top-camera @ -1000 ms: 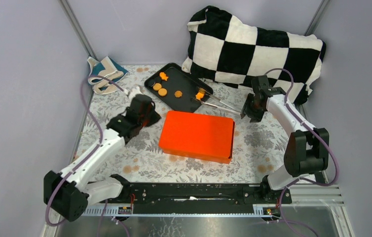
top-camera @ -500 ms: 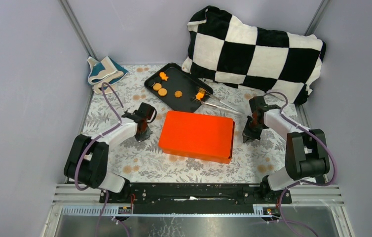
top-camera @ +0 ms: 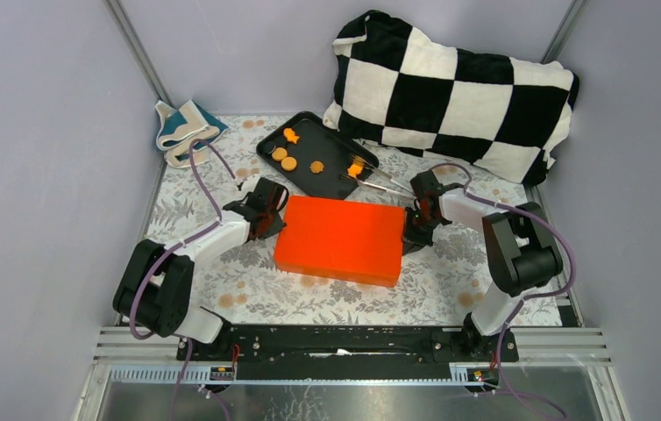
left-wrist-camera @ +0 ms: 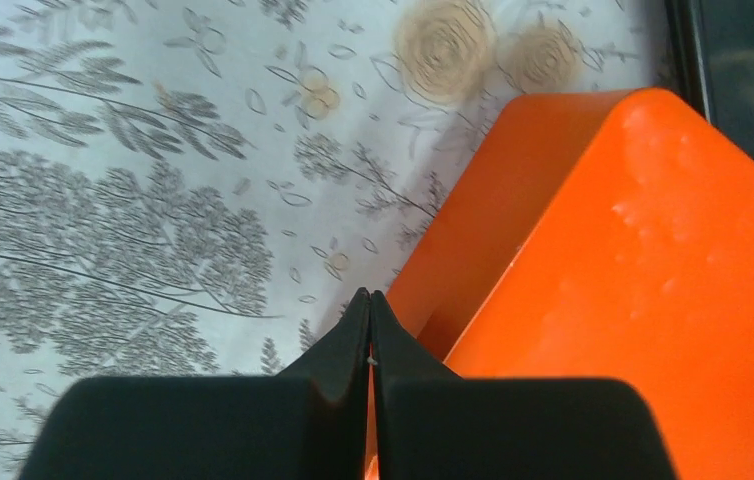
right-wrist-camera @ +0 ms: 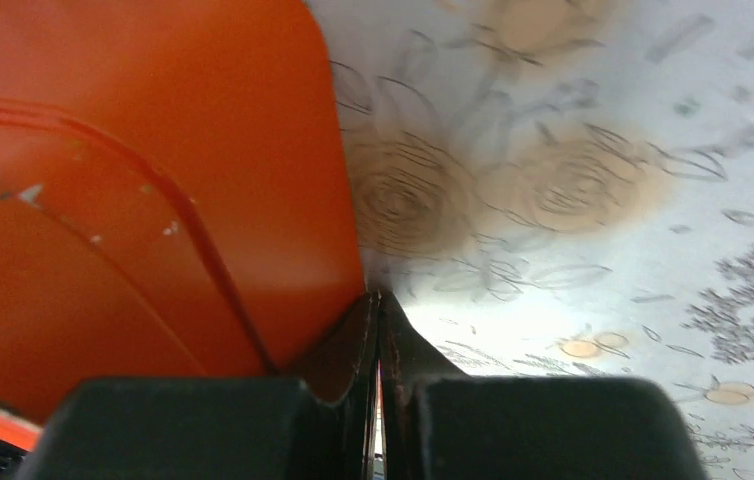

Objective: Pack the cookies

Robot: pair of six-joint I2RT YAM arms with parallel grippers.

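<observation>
Overhead, the orange box (top-camera: 338, 240) lies lidded in the middle of the bench (top-camera: 222, 289), its long axis running left to right with a slight tilt. The left pincer (top-camera: 267, 216) is at its left short end and the right pincer (top-camera: 410, 231) at its right short end, so the box sits squarely between the two arms. The cookies (top-camera: 289, 163) are not in the box: they lie on the black tray (top-camera: 308, 133) just beyond its far edge, most toward the left, one small piece near the tongs (top-camera: 381, 183) at the tray's right side. The left arm is the nearer to most of them. The tongs' handles point toward the right arm.

From the left wrist, the left pincer (left-wrist-camera: 370, 312) has its fingers pressed together with nothing seen between them, the tips just at the foot of the orange box (left-wrist-camera: 643, 260), which fills the right of the view and rises beside them.

From the right wrist, the right pincer (right-wrist-camera: 378, 305) is likewise closed on itself, its tips at the base of the box's end wall, the orange box (right-wrist-camera: 153, 160) lying to its left over the flowered cloth.

Likely both arms are bracing or shifting the box from its ends. The lid must come off before any cookie goes in.
</observation>
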